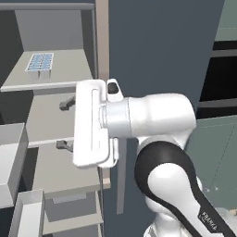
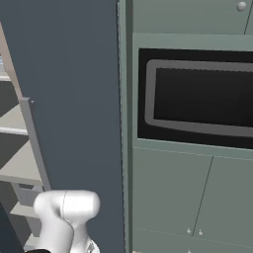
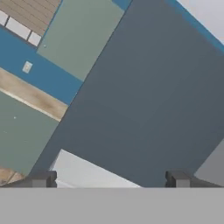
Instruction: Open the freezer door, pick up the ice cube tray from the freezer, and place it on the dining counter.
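The freezer (image 1: 55,120) stands open, with light grey shelves in view. The ice cube tray (image 1: 40,62), pale grey with light blue cubes, lies flat on the upper shelf. My gripper (image 1: 66,125) is open in front of the middle shelf, below and to the right of the tray, and holds nothing. Its dark fingers (image 1: 68,103) point left across the front of the shelves. The freezer door is swung out at the left, showing its white bins (image 1: 11,157). In the hand view the gripper (image 3: 109,181) faces a slate-grey door face (image 3: 144,100). The dining counter is out of view.
The plain slate-grey door (image 2: 69,99) is shut to the right of the shelves, with its grey bar handle (image 2: 34,143) at the edge. Further right, teal cabinets (image 2: 188,197) hold a black built-in oven (image 2: 197,94). A white bin (image 3: 87,173) sits low in the hand view.
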{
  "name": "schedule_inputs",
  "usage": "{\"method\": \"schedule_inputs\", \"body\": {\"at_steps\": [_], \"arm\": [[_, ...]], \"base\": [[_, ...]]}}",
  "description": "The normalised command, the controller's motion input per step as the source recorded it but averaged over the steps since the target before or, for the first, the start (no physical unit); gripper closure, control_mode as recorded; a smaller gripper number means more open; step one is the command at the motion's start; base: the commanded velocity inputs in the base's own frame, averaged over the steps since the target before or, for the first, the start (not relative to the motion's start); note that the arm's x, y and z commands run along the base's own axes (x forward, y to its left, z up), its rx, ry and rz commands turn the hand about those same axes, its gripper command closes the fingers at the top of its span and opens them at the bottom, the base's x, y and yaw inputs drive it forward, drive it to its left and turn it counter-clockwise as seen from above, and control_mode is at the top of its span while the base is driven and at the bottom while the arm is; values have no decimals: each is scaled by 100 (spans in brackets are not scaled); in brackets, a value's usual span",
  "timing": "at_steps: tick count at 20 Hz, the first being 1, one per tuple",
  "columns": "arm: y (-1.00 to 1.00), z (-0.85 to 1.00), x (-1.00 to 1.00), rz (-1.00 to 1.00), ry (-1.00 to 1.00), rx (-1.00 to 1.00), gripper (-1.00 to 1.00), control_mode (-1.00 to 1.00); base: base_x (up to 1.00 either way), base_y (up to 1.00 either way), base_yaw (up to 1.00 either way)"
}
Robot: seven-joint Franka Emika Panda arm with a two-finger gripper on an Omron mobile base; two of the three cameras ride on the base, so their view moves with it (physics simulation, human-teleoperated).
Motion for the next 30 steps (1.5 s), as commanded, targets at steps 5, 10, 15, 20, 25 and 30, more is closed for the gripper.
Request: {"method": "schedule_inputs", "body": {"at_steps": [5, 10, 15, 20, 25, 30], "arm": [[-100, -1, -41, -34, 1, -7, -100, -100], [-100, 0, -23, -38, 11, -8, -100, -100], [-100, 18, -19, -42, 25, 0, -100, -100], [-100, 31, -36, -47, 37, 16, -100, -100], [-95, 10, -31, -42, 32, 6, -100, -100], [-83, 14, -17, -33, 34, 0, -100, -100]], "base": [[0, 0, 0], [0, 0, 0], [0, 0, 0], [0, 0, 0], [0, 0, 0], [0, 0, 0]]}}
